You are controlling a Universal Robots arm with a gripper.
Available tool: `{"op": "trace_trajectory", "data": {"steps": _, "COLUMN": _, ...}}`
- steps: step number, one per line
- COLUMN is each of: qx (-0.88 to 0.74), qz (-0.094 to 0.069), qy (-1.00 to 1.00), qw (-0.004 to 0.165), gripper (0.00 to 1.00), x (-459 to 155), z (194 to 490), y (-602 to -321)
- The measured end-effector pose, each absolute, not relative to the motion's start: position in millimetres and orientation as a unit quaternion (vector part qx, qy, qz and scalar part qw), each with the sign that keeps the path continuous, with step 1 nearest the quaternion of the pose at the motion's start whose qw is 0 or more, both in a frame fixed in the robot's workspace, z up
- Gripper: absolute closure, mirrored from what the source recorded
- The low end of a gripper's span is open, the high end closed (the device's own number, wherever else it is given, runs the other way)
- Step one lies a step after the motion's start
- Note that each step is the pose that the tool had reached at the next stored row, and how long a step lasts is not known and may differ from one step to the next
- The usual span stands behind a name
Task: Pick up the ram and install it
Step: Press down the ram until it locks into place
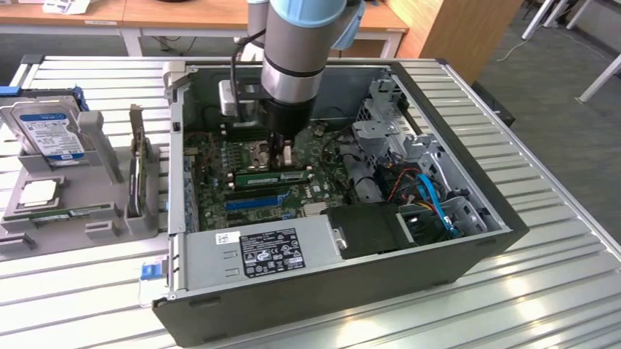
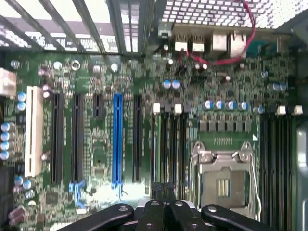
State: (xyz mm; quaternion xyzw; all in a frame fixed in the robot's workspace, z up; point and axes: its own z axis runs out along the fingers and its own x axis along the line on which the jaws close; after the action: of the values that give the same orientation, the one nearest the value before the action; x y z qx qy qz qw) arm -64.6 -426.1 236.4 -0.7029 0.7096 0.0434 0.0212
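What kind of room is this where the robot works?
Probably a computer-assembly lab or workshop: an open black desktop computer case lies on a ribbed metal table, a grey holder carries spare parts, and wooden desks stand behind.

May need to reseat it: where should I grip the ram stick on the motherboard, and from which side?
Pinch the ram mid-length across its flat faces, coming straight down through the open case. It is long and thin, hemmed by board parts, so probably only its upper edge is free. The shut gripper hangs just above it.
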Motion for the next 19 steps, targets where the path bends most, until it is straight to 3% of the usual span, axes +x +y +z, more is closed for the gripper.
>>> {"op": "trace_trajectory", "data": {"steps": 19, "qx": -0.703, "qz": 0.043, "qy": 0.71, "qw": 0.022, "gripper": 0.9, "x": -89, "z": 236, "y": -426}}
